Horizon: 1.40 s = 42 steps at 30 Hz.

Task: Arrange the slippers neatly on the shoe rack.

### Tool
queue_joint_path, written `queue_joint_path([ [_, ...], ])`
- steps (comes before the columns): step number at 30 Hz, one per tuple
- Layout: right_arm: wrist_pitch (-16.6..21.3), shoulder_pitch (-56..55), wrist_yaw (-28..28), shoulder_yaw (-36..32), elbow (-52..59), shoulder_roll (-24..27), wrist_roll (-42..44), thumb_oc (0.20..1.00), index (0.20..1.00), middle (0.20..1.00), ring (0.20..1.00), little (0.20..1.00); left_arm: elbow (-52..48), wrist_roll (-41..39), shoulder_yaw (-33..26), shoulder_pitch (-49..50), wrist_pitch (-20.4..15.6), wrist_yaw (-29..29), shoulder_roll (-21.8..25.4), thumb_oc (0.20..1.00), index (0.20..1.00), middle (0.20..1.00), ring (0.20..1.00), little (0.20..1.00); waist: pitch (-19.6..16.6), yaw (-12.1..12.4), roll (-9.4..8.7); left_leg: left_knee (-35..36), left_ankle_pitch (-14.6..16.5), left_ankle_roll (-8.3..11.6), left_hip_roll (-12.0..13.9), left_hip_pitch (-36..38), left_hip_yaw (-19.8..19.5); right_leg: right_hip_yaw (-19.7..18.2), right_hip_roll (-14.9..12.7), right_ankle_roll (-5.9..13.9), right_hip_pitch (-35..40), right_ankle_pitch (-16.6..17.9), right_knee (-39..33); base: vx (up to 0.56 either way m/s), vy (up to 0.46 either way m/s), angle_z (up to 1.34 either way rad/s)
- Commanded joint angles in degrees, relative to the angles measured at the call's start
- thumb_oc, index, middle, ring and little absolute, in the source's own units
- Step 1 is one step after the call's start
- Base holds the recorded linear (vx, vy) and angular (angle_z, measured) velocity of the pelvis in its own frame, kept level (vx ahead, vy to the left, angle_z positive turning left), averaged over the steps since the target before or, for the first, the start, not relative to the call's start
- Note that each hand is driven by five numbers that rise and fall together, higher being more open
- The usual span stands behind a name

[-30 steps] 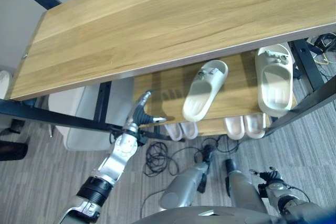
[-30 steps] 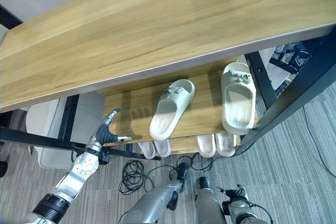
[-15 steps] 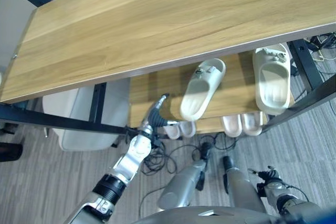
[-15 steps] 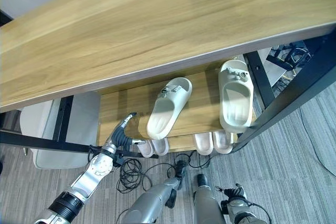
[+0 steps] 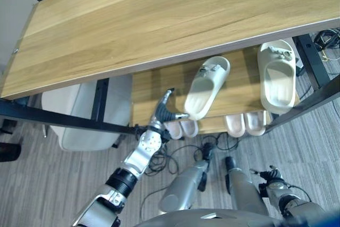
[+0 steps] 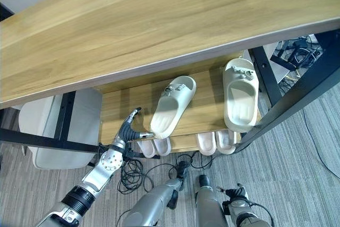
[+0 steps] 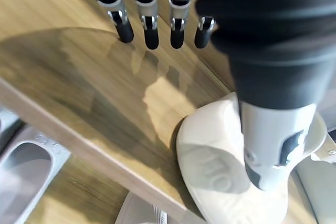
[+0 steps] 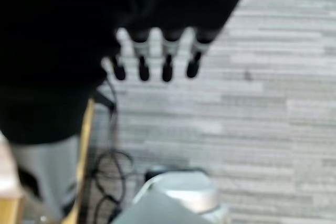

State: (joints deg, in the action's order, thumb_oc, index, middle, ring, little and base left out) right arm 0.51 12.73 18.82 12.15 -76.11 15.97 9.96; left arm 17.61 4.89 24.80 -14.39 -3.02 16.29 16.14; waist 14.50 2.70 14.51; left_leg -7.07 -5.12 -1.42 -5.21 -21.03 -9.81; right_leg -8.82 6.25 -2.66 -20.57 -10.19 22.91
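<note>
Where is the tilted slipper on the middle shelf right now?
The tilted slipper lies on the middle shelf, left of the straight slipper, with the open left hand at its heel.

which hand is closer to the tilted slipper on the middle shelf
Left. The left hand is at the tilted slipper's heel, thumb over it; the right hand hangs low near the floor.

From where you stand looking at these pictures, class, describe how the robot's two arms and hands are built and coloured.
Both arms are silver-grey metal. The left arm has a black ring band near the wrist. The left hand has a dark ribbed cover over its back and silver fingers with dark tips, the thumb set apart. The right hand shows the same dark cover and dark-tipped silver fingers.
</note>
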Motion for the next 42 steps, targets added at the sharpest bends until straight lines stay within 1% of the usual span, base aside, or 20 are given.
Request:
queue_joint_path([
  [1, 0.94, -0.69, 0.71, 0.55, 1.44, -1.27, 1.91, 1.0, 1.0, 1.0, 1.0, 1.0, 3.01, -2.87, 6.29, -2.26, -0.82, -2.89, -4.72, 1.0, 1.0, 1.0, 1.0, 1.0, -0.53, -2.2, 0.4, -3.78, 1.19, 0.36, -4.25, -3.66, 3.85, 0.32, -1.24, 3.92, 1.21, 0.88, -3.7, 0.0, 0.0, 0.0],
  [15, 0.98, -0.16, 0.57, 1.38, 1.88, -1.31, 3.1, 1.0, 1.0, 1.0, 1.0, 1.0, 6.89, -4.58, 10.5, -4.52, -0.5, -3.87, -8.29, 1.0, 1.0, 1.0, 1.0, 1.0, 0.16, -2.68, 0.45, -3.85, 1.32, 0.52, -4.05, -3.44, 4.43, 0.51, -1.31, 4.1, 1.48, 0.74, -3.44, -0.01, -0.01, 0.0],
  [21, 0.81, 0.32, 0.59, 1.74, 1.99, -1.23, 3.19, 1.0, 1.0, 1.0, 1.0, 1.0, 8.76, -6.34, 12.08, -5.6, -0.28, -4.09, -10.38, 1.0, 1.0, 1.0, 1.0, 1.0, 0.68, -2.93, 0.89, -3.95, 1.38, 0.58, -3.91, -3.16, 4.83, 0.5, -1.6, 4.36, 1.79, 0.75, -3.34, 0.0, -0.005, -0.01],
  [33, 0.34, 0.74, 0.74, 2.49, 2.05, -0.85, 3.64, 1.0, 1.0, 1.0, 1.0, 1.0, 14.53, -12.54, 14.53, -8.07, -0.2, -3.31, -15.58, 1.0, 1.0, 1.0, 1.0, 1.0, 0.76, -4.15, 1.81, -4.07, 1.49, 0.81, -3.22, -2.07, 5.53, 0.39, -1.77, 4.48, 3.26, 0.38, -3.61, -0.01, -0.027, -0.03],
  [38, 0.1, 1.32, 1.14, 2.76, 1.89, -0.49, 3.74, 1.0, 1.0, 1.0, 1.0, 1.0, 17.11, -15.97, 15.99, -9.69, -0.12, -2.72, -18.33, 1.0, 1.0, 1.0, 1.0, 1.0, 1.29, -5.29, 2.46, -3.87, 1.56, 0.98, -2.61, -1.2, 6.13, -0.07, -1.69, 4.54, 3.74, 0.4, -3.69, -0.01, -0.035, -0.03],
  [42, -0.19, 1.93, 1.45, 3.39, 1.66, -0.41, 3.65, 1.0, 1.0, 1.0, 1.0, 1.0, 19.19, -18.28, 16.88, -10.69, -0.24, -2.17, -20.2, 1.0, 1.0, 1.0, 1.0, 1.0, 1.73, -5.86, 2.54, -3.96, 1.59, 1.07, -2.16, -0.95, 6.44, -0.5, -1.62, 4.57, 3.93, 0.41, -3.63, 0.0, -0.026, -0.07],
])
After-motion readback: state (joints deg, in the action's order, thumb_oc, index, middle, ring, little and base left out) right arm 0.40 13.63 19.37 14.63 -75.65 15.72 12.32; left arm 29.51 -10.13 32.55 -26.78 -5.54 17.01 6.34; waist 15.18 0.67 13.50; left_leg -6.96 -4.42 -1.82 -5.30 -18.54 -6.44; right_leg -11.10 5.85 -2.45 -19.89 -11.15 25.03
